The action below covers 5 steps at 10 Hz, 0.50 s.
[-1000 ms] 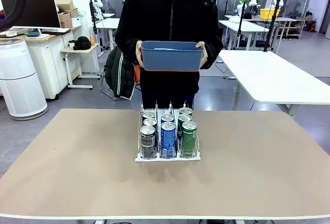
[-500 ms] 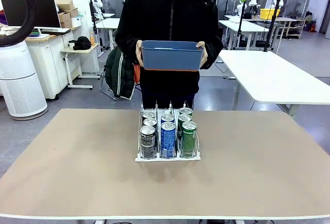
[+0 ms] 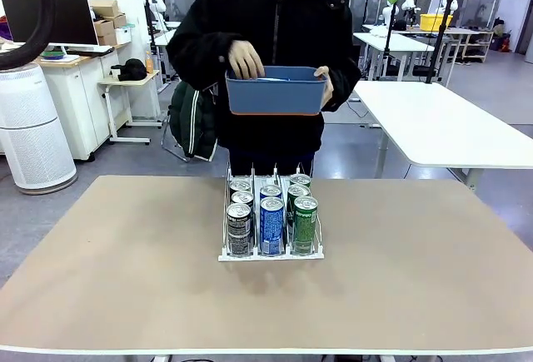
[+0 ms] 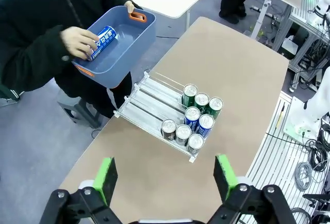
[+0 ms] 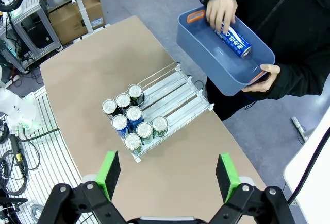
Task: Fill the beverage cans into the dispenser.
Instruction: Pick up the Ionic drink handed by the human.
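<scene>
The white dispenser [image 3: 271,255] stands mid-table with several beverage cans [image 3: 271,222] packed at its near end: black-and-silver, blue and green. Across the table a person holds a blue bin [image 3: 276,94] at chest height. One hand [image 4: 77,41] is inside it, on a blue can [image 4: 104,39] lying on the bin's floor. My left gripper [image 4: 165,177] hangs open high above the table, nothing between its green pads [image 4: 105,178]. The right gripper [image 5: 167,175] is equally high and open, looking down on the dispenser [image 5: 180,92] and the bin [image 5: 206,54].
The dispenser's far lane ends [image 4: 147,98], toward the person, hold no cans. Bare brown tabletop [image 3: 416,254] spreads on both sides of the rack. White tables, a monitor and a white air purifier [image 3: 29,129] stand beyond the table.
One of the person's hands has left the bin's side and reached into the bin onto the blue can. The left arm shifted slightly at the top of the picture. The cans in the rack stay put.
</scene>
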Available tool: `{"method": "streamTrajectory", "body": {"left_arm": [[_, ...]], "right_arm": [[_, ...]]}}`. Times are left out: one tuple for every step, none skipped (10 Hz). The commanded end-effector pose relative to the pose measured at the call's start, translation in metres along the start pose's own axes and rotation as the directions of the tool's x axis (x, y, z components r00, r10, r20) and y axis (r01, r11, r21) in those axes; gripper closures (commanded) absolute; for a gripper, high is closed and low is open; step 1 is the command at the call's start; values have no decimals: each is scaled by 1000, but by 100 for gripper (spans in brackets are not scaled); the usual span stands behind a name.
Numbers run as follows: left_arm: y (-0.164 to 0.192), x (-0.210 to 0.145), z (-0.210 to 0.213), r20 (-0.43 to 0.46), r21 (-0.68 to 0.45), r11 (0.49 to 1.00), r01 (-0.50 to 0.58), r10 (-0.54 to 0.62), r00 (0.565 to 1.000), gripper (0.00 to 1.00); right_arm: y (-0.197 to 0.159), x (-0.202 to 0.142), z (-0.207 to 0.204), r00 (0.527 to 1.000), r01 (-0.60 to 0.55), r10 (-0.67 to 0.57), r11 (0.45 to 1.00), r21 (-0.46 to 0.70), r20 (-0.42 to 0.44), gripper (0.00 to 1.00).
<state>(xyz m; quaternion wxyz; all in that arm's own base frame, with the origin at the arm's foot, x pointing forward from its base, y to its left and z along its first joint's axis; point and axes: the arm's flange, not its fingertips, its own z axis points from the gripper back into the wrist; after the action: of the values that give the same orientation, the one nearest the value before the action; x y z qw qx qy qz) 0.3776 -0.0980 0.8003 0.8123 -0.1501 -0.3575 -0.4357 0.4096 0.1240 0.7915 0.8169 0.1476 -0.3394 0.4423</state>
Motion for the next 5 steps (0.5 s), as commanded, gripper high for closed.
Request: {"method": "streamTrajectory", "body": {"left_arm": [[1,-1,0,2,-7,1000,-9,9,1000,0],[1,-1,0,2,-7,1000,-9,9,1000,0],[1,-1,0,2,-7,1000,-9,9,1000,0],[1,-1,0,2,-7,1000,-9,9,1000,0],[1,-1,0,2,-7,1000,-9,9,1000,0]], "right_arm": [[-1,-1,-1,1000,6,-7,1000,5,9,1],[-1,-1,-1,1000,6,-7,1000,5,9,1],[-1,-1,-1,1000,6,-7,1000,5,9,1],[-1,-1,-1,1000,6,-7,1000,5,9,1],[-1,-1,-1,1000,6,-7,1000,5,9,1]]}}
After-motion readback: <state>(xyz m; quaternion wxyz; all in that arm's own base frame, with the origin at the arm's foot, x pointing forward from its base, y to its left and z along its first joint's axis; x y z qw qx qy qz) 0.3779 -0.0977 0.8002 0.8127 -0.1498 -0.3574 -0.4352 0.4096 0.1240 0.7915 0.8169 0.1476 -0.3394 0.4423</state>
